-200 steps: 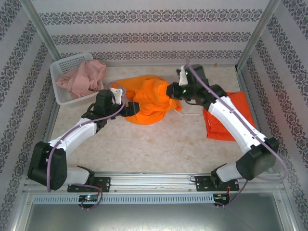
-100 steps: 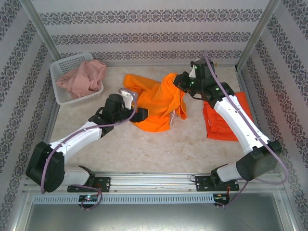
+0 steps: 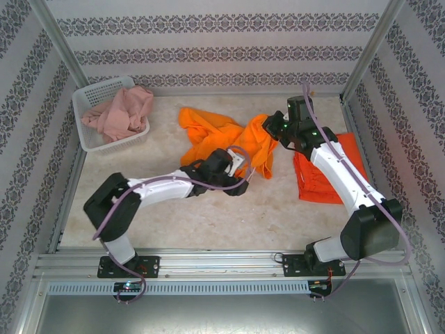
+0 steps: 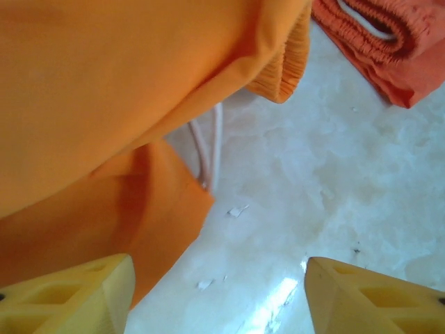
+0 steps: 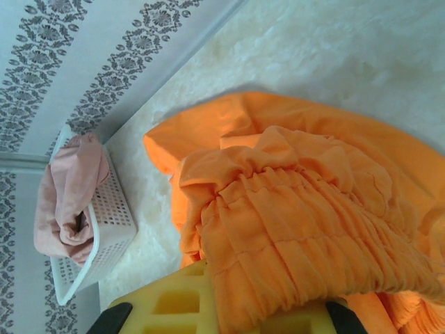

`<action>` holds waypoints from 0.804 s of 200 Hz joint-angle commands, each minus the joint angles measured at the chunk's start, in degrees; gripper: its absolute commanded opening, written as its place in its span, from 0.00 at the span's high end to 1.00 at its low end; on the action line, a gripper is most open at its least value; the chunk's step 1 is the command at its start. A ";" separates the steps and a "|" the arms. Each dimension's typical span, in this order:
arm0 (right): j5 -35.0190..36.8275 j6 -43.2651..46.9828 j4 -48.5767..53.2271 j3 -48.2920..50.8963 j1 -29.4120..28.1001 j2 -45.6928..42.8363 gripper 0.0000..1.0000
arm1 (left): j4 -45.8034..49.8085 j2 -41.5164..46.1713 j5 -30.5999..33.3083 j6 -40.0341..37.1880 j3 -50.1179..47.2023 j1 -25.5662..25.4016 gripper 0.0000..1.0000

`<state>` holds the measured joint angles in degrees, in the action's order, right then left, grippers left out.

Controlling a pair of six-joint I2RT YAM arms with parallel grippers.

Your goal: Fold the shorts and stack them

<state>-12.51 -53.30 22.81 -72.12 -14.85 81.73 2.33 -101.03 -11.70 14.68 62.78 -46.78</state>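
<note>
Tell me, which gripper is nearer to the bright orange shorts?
Right. The right gripper is shut on the gathered waistband of the bright orange shorts. The left gripper is open beside their near edge and grips nothing.

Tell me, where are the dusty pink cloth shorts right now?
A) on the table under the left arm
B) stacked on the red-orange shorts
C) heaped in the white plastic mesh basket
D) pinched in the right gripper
C: the dusty pink cloth shorts lie heaped in the white plastic mesh basket, at the far left in the top view.
</note>
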 commanded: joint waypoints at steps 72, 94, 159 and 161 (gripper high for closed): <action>-1.89 -1.55 -4.81 5.10 2.72 -1.83 0.99 | 4.83 -10.58 12.08 2.34 7.27 -1.09 0.59; -2.16 -1.55 -5.06 6.15 3.07 -2.24 0.99 | 4.82 -11.61 11.89 3.02 7.42 -0.94 0.60; -3.02 -1.82 -5.64 7.78 3.94 -2.81 1.00 | 6.46 -14.79 12.14 4.49 7.44 -0.42 0.50; -3.04 -1.88 -5.60 7.76 3.95 -2.81 0.99 | 6.57 -14.84 12.25 4.55 7.46 -0.44 0.51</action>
<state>-14.59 -54.35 18.55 -65.28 -11.35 80.31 6.09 -113.86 -0.36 17.43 69.58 -47.53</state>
